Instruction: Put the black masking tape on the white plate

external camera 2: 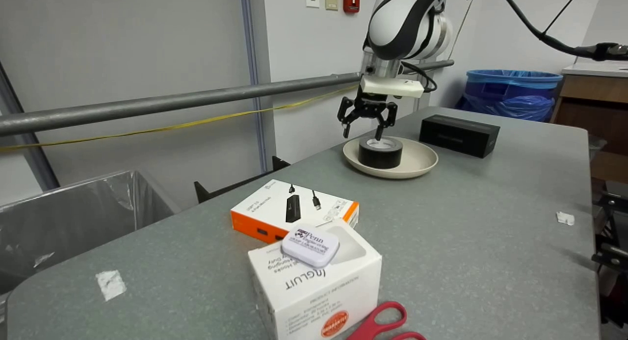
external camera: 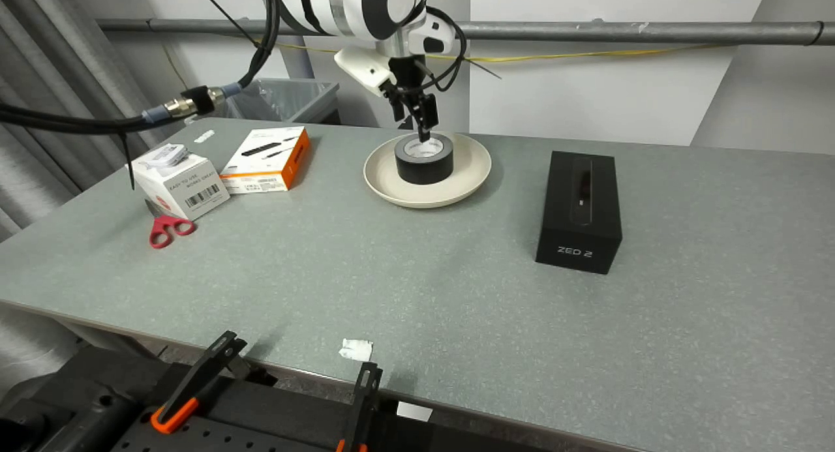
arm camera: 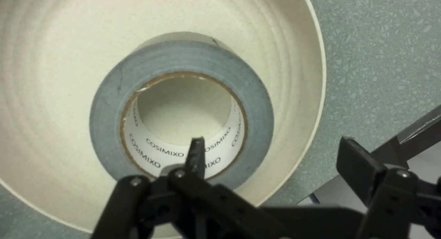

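- Plainly wide: the pincer (external camera 2: 362, 133) has its two fingers well apart, tips pointing down.
- Below it, in both exterior views, the black masking tape (external camera 2: 379, 159) lies flat, hole upward, on the white plate (external camera 2: 421, 158).
- In the wrist view one of the fingertips (arm camera: 196, 154) shows over the tape's opening, near its inner wall; the other shows past the plate's rim. Whether the first touches the tape or dips into it, I cannot tell.
- Above the pincer is the white-and-black arm (external camera 2: 400, 28).
- To its picture-right in an exterior view, well apart, the black box (external camera: 579, 197) marked ZED 2 lies on the grey-green table (external camera: 456, 295).
- To its picture-left there sits an orange-and-white box (external camera: 264, 158); farther left, a white box (external camera: 192, 188) topped by a small white tin (external camera: 166, 155).
- Just beside the white box, nearer that camera than the pincer, are red scissors (external camera: 171, 221).
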You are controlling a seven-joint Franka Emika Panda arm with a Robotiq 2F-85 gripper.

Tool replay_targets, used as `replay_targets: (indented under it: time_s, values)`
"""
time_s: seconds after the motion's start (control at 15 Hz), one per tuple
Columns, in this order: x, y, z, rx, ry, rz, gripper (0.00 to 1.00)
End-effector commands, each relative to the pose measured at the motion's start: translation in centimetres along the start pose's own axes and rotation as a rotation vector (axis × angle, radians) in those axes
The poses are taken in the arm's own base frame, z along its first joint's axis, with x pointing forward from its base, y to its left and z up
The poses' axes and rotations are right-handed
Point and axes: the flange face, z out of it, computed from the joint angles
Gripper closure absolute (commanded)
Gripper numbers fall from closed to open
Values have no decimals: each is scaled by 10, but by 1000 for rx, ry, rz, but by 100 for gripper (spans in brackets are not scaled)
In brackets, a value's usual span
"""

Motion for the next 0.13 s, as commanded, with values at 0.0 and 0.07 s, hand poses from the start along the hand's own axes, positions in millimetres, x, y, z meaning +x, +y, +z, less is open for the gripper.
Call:
replay_targets:
  time_s: [0.0, 0.07]
  values:
    - [0, 0, 0, -1, -1, 0, 0]
    - [0, 0, 0, -1, -2, 0, 0]
